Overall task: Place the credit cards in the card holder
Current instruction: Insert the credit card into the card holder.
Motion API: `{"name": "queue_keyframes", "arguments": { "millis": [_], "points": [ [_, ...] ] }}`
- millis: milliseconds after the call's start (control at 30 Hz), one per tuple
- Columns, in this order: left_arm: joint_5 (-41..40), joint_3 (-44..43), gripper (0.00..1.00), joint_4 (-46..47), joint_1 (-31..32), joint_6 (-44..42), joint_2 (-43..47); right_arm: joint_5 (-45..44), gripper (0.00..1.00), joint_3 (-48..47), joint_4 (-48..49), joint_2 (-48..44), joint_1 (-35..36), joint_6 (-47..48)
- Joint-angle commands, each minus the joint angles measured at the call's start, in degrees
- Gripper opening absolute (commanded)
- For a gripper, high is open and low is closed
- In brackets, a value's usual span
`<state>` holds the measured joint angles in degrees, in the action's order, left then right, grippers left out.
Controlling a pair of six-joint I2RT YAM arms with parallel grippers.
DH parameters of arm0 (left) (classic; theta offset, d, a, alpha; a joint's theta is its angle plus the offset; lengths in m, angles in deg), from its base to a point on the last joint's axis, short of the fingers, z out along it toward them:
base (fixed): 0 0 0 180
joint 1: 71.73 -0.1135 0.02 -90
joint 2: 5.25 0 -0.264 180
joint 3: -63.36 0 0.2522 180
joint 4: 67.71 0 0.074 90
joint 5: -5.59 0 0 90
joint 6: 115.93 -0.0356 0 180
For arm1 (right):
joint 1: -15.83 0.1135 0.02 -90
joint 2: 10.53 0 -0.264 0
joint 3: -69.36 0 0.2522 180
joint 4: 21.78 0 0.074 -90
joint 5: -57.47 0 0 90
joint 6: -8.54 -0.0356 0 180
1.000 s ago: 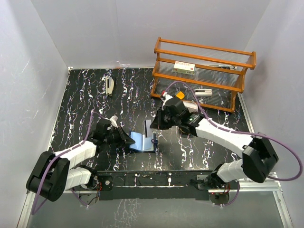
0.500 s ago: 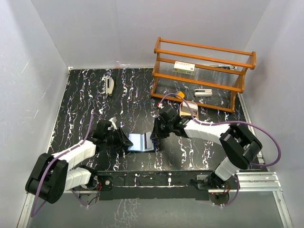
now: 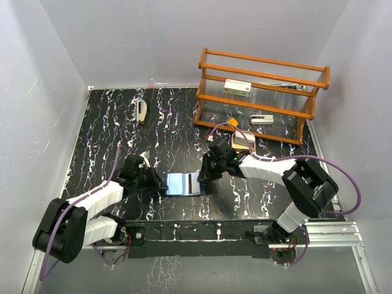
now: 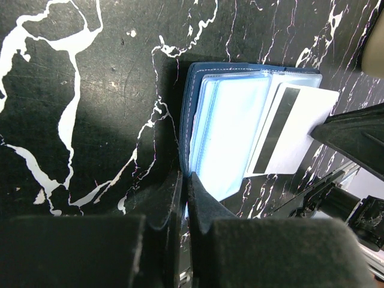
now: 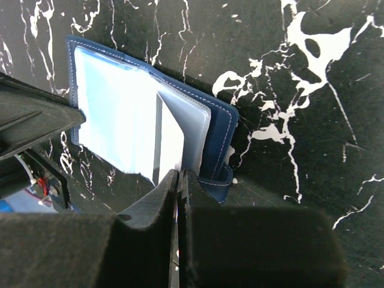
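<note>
Card holder point(image 3: 182, 184) lies open on the black marbled table point(image 3: 110, 135), between the two grippers, pale slotted inside facing up; left gripper point(image 3: 162, 182) clenched on its left edge; right gripper point(image 3: 200, 179) clenched on a white credit card point(image 4: 297, 127), magnetic stripe showing, card overlapping the holder's right-hand leaf; whether it sits inside a slot cannot be told; wooden rack point(image 3: 262, 92) well apart, back right.
</note>
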<state>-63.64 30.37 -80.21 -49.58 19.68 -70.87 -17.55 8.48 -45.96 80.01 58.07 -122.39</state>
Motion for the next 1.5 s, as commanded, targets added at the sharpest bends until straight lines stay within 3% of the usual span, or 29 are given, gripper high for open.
{"name": "queue_keyframes", "arguments": {
  "millis": [0,267,767,1467],
  "points": [
    [-0.04,-0.38,0.00,-1.12,0.12,-1.19,0.13,4.06,0.00,-0.87,3.88,-1.91,-0.25,-1.82],
    [-0.03,0.10,0.00,-0.78,0.08,-0.62,0.45,6.80,0.00,-1.32,6.54,-3.46,-0.30,-4.47],
    [0.66,0.84,0.00,0.33,0.10,0.06,0.41,9.04,0.00,-1.14,11.46,2.29,-0.31,-5.88],
    [2.41,1.98,0.00,1.91,0.09,1.65,0.91,5.96,0.00,0.49,14.59,7.12,-0.77,-6.77]
  ]
}}
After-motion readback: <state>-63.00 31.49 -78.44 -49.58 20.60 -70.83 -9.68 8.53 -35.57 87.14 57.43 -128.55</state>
